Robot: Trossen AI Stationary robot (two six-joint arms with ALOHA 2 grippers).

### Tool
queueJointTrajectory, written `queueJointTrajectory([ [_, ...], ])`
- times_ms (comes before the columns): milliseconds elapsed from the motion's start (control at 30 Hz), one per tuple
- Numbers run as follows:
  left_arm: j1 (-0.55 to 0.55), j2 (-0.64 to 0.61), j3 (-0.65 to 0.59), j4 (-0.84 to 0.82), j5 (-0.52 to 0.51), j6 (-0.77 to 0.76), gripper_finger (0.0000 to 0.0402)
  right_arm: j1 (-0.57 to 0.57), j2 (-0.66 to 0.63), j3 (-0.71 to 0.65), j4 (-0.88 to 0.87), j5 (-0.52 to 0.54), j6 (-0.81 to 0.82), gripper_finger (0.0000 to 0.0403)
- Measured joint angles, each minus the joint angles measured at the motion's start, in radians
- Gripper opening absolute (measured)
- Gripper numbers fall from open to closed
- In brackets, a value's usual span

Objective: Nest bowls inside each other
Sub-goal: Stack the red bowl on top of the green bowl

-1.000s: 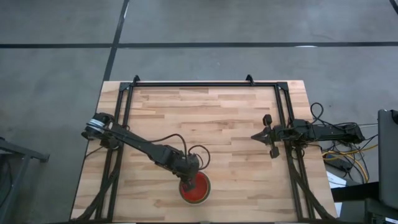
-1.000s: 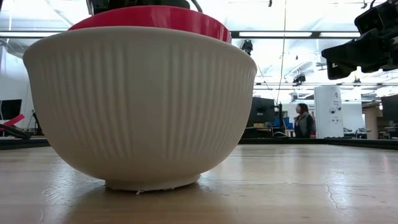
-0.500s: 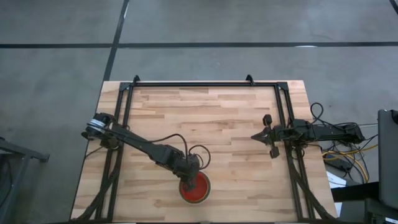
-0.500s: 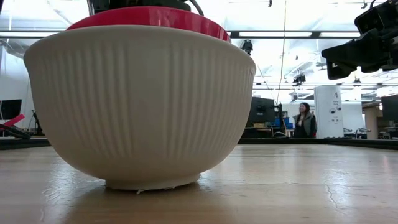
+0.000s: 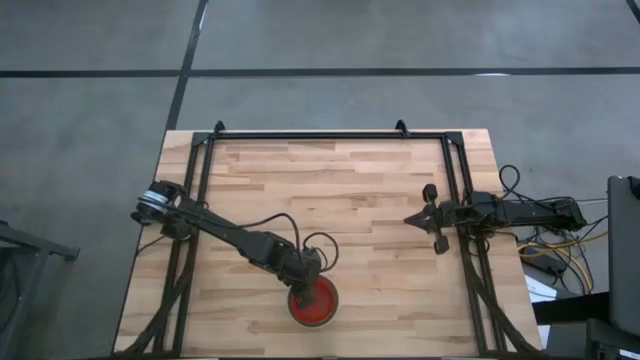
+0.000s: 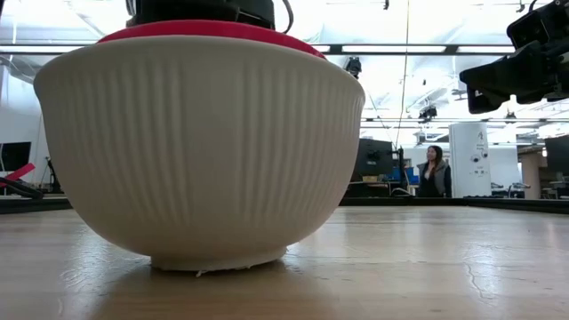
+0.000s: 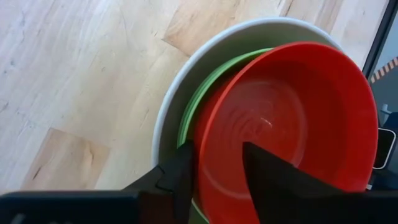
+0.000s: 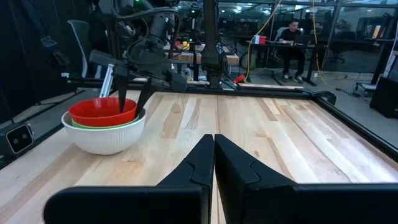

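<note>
Bowls sit stacked near the front edge of the wooden table (image 5: 340, 190) in the high view. From above, only the red bowl (image 5: 312, 303) shows well, because it sits on top and hides the ones under it. The left gripper (image 5: 303, 290) is right at the red bowl's rim, reaching down from the left arm. The right gripper (image 5: 425, 216) waits well apart, by the right side of the table, likely so it stays out of the way.

Next is the low view. The white bowl (image 6: 200, 156) is very big here because it sits close to the camera. It is the widest bowl, so it makes sense that it is on the bottom and holds the others. Just the red rim pokes out above it. A person (image 6: 433, 173) stands far back in the room.

The left wrist view shows the most. The red bowl lies inside a green bowl (image 7: 194, 121), and that one lies inside the white bowl. The two fingers (image 7: 180, 177) stand apart, one on each side of the red rim. They look like they are letting go, so the red bowl can drop in and rest. The red bowl sits a bit tilted and off to one side, not quite flat.

The right wrist view looks across the table at the stack. This arm's own fingers (image 8: 245, 168) are pressed together with nothing in them
</note>
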State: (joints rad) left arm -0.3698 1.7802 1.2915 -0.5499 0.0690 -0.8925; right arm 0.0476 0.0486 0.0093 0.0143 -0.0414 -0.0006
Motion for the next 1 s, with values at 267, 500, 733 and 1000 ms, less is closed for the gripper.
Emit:
queueJointTrajectory([
  [267, 0.001, 0.0, 0.0, -0.008, 0.0, -0.001, 0.0147, 0.0, 0.0, 0.0, 0.0, 0.0, 0.0, 0.0009],
  [500, 0.01, -0.003, 0.027, -0.062, -0.001, 0.005, 0.0147, 0.0, 0.0, 0.0, 0.0, 0.0, 0.0, 0.0009],
  [733, 0.014, -0.004, 0.047, -0.084, -0.012, 0.02, 0.0147, 0.0, 0.0, 0.0, 0.0, 0.0, 0.0, 0.0009],
  [1000, 0.024, -0.008, 0.05, -0.088, -0.013, 0.031, 0.0147, 0.0, 0.0, 0.0, 0.0, 0.0, 0.0, 0.0009],
])
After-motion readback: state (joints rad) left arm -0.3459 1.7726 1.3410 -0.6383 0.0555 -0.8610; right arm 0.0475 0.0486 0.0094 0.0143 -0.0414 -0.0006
